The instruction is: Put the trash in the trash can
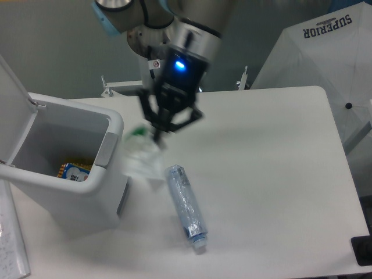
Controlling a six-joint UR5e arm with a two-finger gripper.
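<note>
Beside the white-grey plastic trash can (pixel 87 195), the end effector (pixel 157 136) pinches the limp, featherlight, wrinkly translucent wrapper (pixel 142 158) by its green-marked top.

Blurred whitish bag (pixel 141 156) (green mark on top) hangs beside the open white bin (pixel 87 192).

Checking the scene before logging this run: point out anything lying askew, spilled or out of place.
The clear plastic bottle lies on its side on the table, outside the trash can. The trash hangs from the gripper beside the can's rim, not yet inside. Nothing spilled.
</note>
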